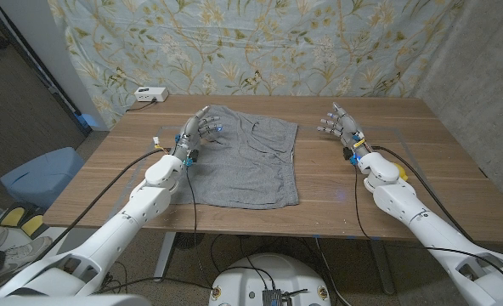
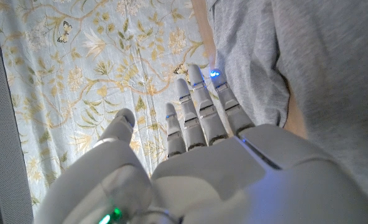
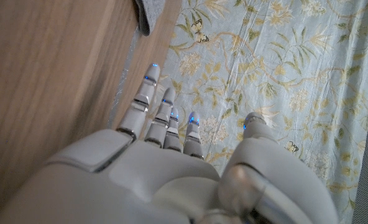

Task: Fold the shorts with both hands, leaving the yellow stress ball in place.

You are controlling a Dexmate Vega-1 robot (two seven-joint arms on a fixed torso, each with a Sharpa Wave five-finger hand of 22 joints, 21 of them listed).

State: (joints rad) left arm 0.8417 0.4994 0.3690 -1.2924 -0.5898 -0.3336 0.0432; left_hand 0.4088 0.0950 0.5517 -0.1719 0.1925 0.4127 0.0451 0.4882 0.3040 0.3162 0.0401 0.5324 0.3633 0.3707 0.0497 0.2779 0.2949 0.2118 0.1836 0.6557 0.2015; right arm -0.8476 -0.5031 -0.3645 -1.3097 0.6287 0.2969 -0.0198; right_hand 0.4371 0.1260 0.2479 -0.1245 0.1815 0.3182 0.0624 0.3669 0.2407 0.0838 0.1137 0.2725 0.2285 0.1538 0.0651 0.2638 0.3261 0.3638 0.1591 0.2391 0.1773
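The grey shorts (image 1: 245,160) lie spread out on the middle of the wooden table (image 1: 421,144). My left hand (image 1: 199,129) is at their far left corner with its fingers spread and nothing in its grasp; whether it touches the cloth I cannot tell. In the left wrist view that hand (image 2: 202,149) reaches along the edge of the grey cloth (image 2: 321,74). My right hand (image 1: 338,124) stands apart from the shorts on their right, fingers spread and holding nothing. In the right wrist view the hand (image 3: 165,149) hovers over bare wood (image 3: 47,74), with a corner of the shorts (image 3: 148,14) beyond the fingertips.
A small white box (image 1: 149,94) with a cable sits at the table's far left corner. A floral cloth (image 1: 260,42) hangs behind the table. A blue bin (image 1: 41,174) stands on the floor to the left. Bare wood lies right of the shorts.
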